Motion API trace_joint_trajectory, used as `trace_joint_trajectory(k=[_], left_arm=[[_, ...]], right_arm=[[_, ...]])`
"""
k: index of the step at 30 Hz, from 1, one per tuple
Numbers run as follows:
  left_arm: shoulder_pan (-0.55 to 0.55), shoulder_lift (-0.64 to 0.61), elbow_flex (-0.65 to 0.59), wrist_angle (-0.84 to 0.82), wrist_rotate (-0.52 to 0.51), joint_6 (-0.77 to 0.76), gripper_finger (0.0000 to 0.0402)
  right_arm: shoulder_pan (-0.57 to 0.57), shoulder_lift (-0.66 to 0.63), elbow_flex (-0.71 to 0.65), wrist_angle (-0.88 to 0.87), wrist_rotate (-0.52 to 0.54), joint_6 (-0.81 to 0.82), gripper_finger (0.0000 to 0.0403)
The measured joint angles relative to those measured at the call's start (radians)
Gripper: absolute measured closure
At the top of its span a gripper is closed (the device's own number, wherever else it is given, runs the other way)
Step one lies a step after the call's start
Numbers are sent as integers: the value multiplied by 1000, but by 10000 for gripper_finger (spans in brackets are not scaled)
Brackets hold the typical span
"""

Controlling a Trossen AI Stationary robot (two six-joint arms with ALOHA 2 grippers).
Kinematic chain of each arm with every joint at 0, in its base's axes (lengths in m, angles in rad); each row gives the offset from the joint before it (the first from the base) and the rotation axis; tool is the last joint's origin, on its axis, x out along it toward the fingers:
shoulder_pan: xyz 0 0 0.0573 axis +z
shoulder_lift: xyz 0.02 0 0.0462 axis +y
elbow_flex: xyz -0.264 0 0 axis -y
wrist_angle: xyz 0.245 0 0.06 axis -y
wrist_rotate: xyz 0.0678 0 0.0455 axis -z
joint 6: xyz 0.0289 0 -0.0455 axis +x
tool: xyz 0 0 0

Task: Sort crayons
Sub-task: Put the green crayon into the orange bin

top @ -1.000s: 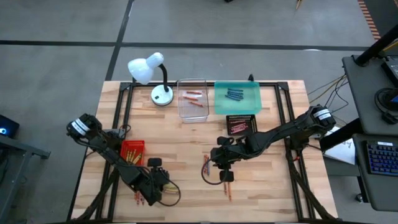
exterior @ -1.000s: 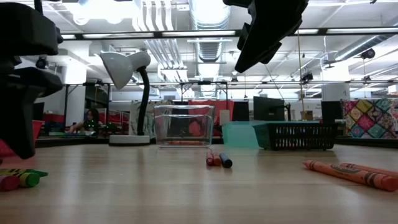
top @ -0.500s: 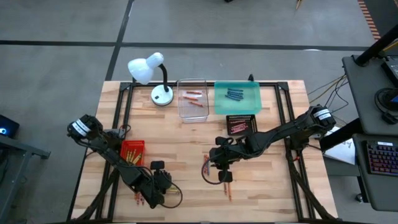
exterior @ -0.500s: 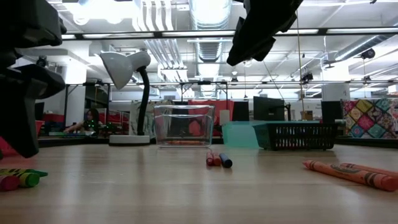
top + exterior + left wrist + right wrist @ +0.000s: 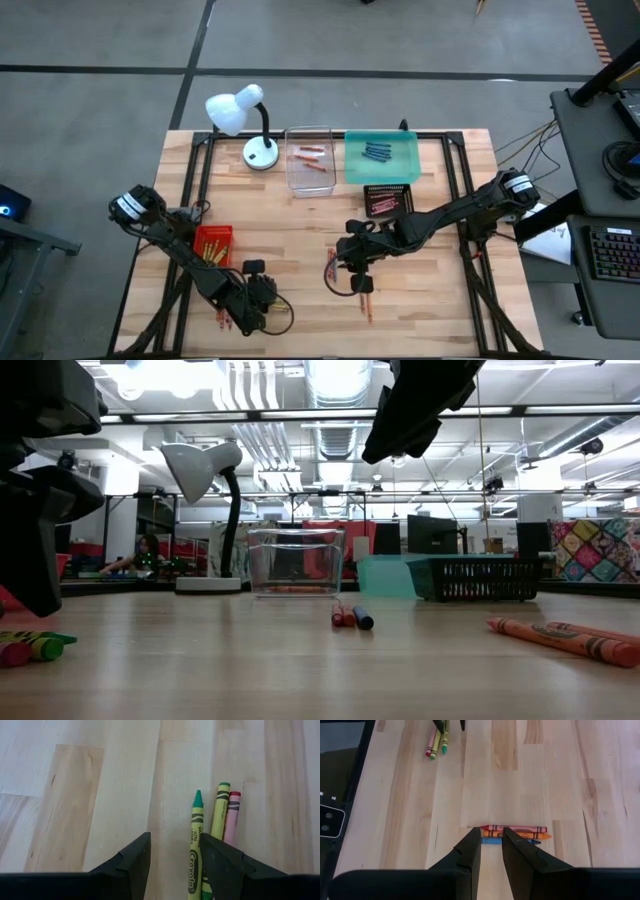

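the wooden bench (image 5: 290,230) is carrying a white lamp (image 5: 240,115), a clear tray (image 5: 309,160), a teal tray (image 5: 382,158), a black tray (image 5: 388,200) and a red tray (image 5: 212,245). orange crayons are lying in the clear tray, blue ones in the teal tray, red ones in the black tray and yellow ones in the red tray.

the left hand (image 5: 172,857) is hanging low over the near left part of the bench, its fingers parted and grasping nothing. three loose crayons (image 5: 212,837), a green-tipped yellow one, a yellow-green one and a pink one, are lying side by side just beside its fingertips, on bare wood; one finger is partly covering their near ends. in the low view the same three (image 5: 30,647) are showing at the left edge.

the right hand (image 5: 491,837) is hovering above the middle of the bench, its fingers standing slightly apart and empty. directly below it a red, an orange and a blue crayon (image 5: 512,834) are lying parallel and touching one another; in the low view they (image 5: 350,616) are pointing end-on toward the camera.

two more orange crayons (image 5: 560,637) are resting on the near middle part of the bench, close to the right hand.
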Motion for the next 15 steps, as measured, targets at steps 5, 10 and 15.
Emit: trace_joint_trajectory(k=[5,10,15], left_arm=[[0,1,0,0,0,-1,248],[-3,1,0,1,0,-14,248],[-17,2,-6,1,1,-45,248]], right_arm=[[0,0,0,0,0,0,335],[0,0,0,0,0,0,335],[0,0,0,0,0,0,335]])
